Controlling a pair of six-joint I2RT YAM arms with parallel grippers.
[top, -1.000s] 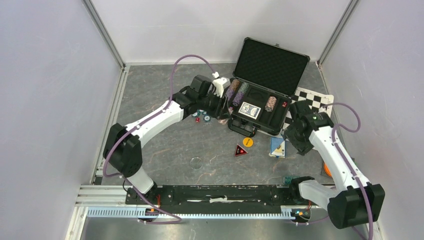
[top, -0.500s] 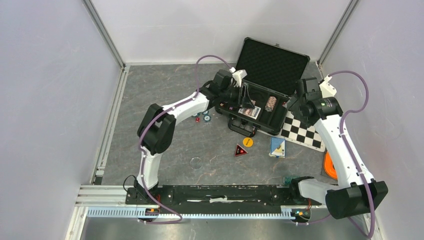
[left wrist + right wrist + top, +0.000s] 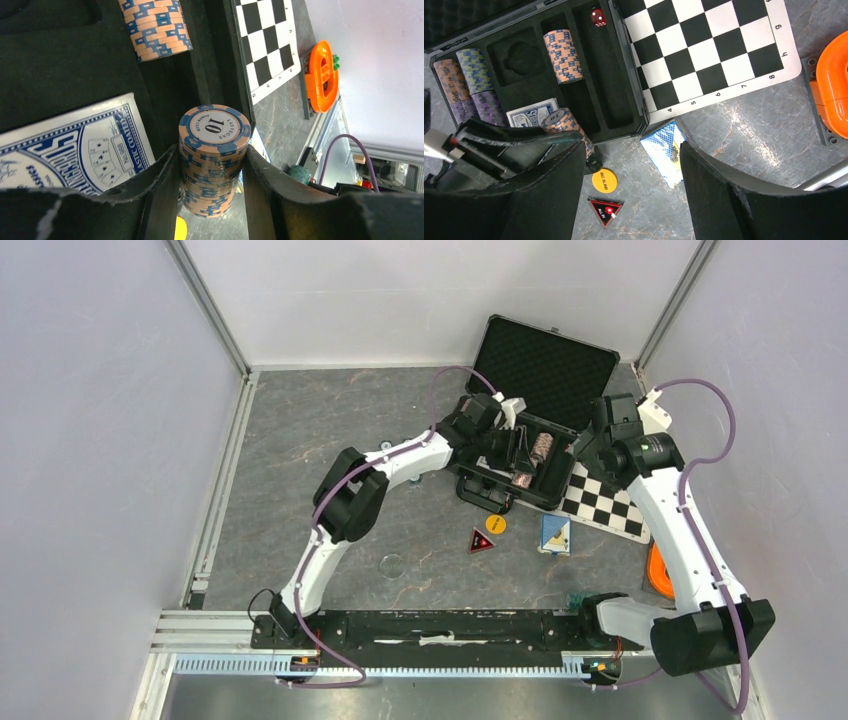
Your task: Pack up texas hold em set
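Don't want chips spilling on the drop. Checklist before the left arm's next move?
1. Grip: ok, left pincer shut on the chip stack, a finger on each side.
2. Lid of the case open: ok.
3. Free slot: ok, the groove beside the lying chips holds only a red die.
4. Stack lined up over a groove: cannot tell.
5. Other arm: ok, right pincer open and empty.
6. All packed: not ok, a card deck and yellow button lie outside.
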